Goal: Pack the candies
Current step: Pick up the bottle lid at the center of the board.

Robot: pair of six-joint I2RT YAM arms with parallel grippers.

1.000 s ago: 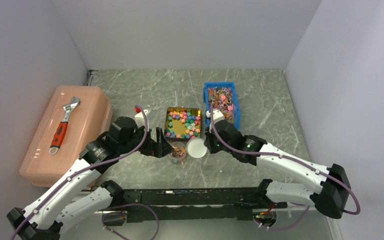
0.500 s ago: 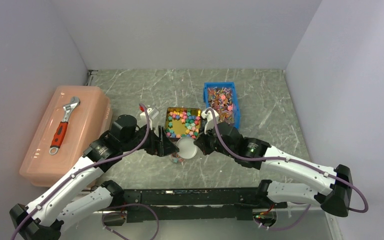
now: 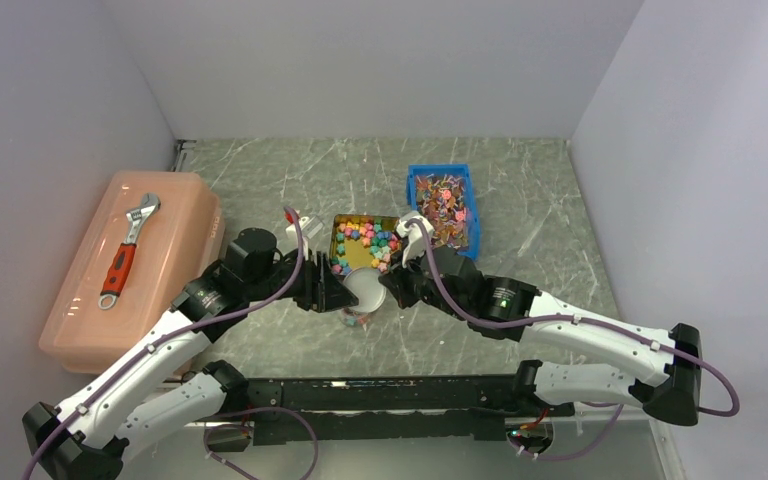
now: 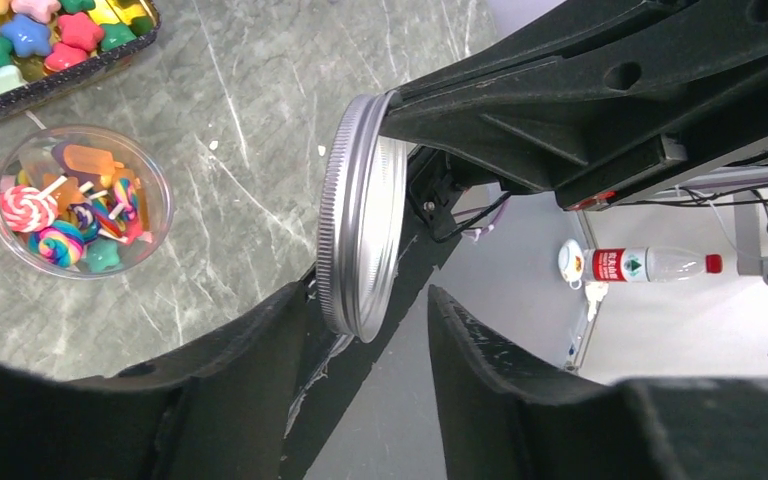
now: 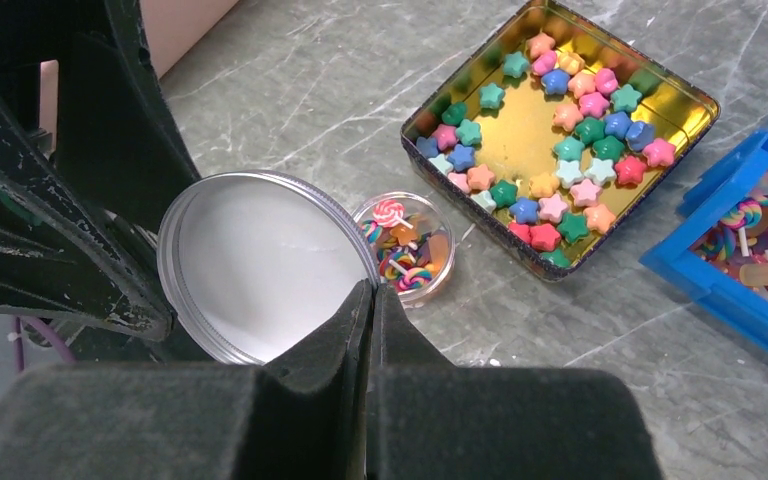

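The candies point(image 3: 368, 243) are small pastel stars in a gold square tin point(image 3: 337, 240); they also show in the right wrist view point(image 5: 550, 130). A small clear jar point(image 3: 357, 318) with lollipop sweets stands in front of the tin and shows in both wrist views point(image 4: 80, 200) point(image 5: 410, 245). My right gripper point(image 3: 388, 285) point(image 5: 372, 292) is shut on the rim of a silver lid point(image 3: 365, 290) point(image 5: 250, 260), held tilted above the jar. My left gripper point(image 3: 335, 292) point(image 4: 370, 300) is open, with the lid's edge point(image 4: 360, 220) between its fingers.
A blue bin point(image 3: 412, 200) of lollipop sweets stands right of the tin and shows in the right wrist view point(image 5: 720, 290). A pink lidded box point(image 3: 150, 290) with a red-handled wrench point(image 3: 128, 250) on it sits at the left. Grey walls enclose the table.
My right gripper has carried the lid left, from beside the jar to over it and between the left gripper's fingers. The left gripper has shifted slightly toward it.
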